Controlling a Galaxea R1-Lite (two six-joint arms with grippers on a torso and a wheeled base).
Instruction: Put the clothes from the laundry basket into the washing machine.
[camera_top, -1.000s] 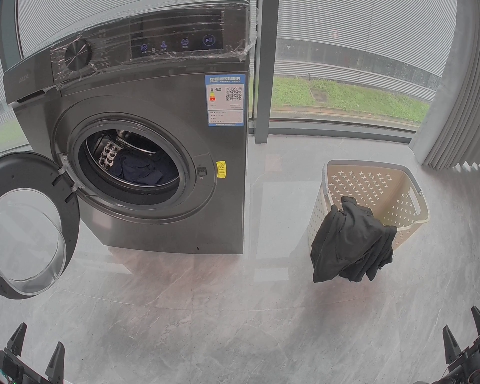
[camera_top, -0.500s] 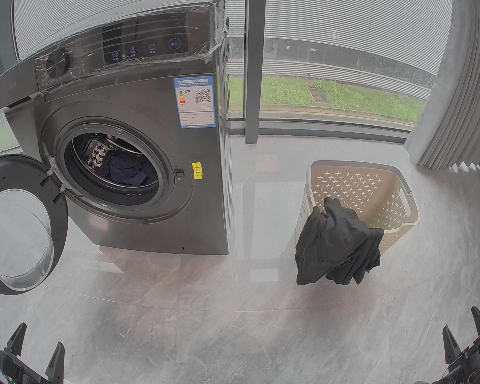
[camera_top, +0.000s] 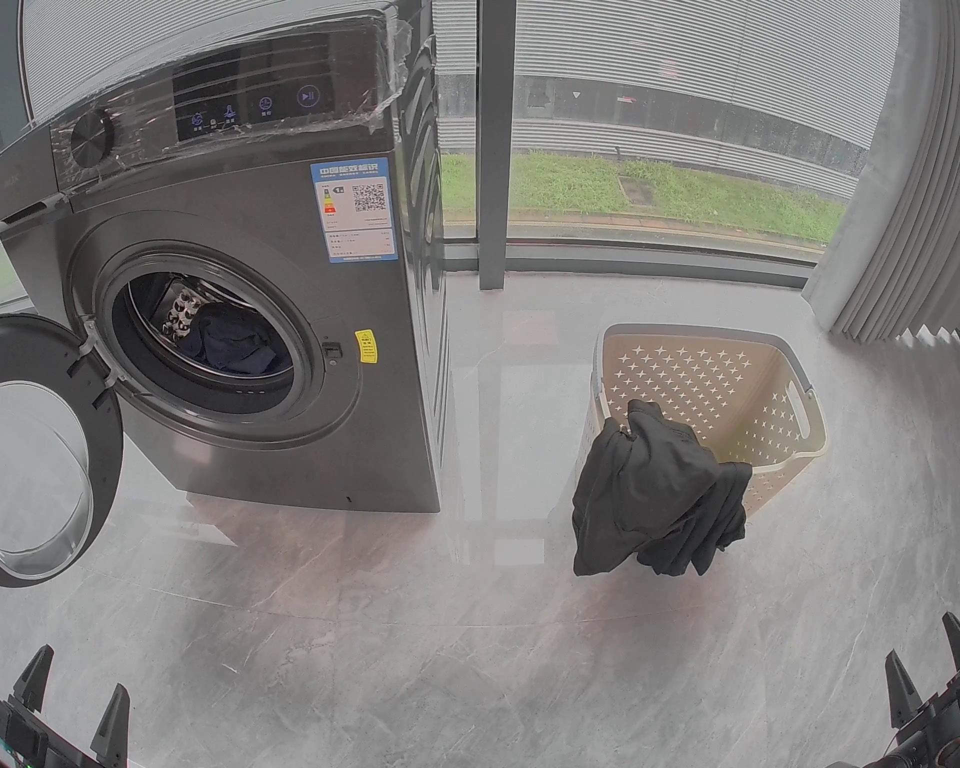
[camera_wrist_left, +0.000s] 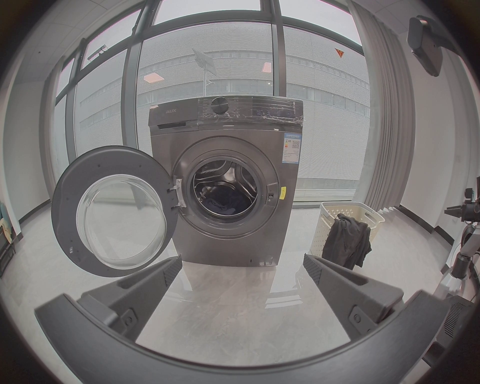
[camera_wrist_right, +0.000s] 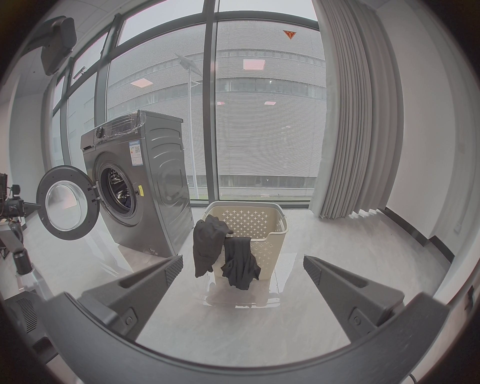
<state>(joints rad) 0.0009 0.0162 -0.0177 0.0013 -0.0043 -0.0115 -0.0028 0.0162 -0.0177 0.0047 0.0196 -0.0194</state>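
Observation:
A grey washing machine stands at the left with its round door swung open; dark blue clothes lie in the drum. A beige laundry basket stands on the floor to its right, with black clothes draped over its near rim. My left gripper is open at the lower left corner, far from both. My right gripper is open at the lower right corner. The left wrist view faces the machine, the basket and the black clothes; the right wrist view faces the basket and clothes.
Pale marble floor spreads between me and the machine. A tall window runs along the back, with a grey curtain at the right. The open door juts out to the machine's left.
The head view has swung to the right, so machine and basket sit further left in the picture. Both grippers hold the same open pose at the bottom corners.

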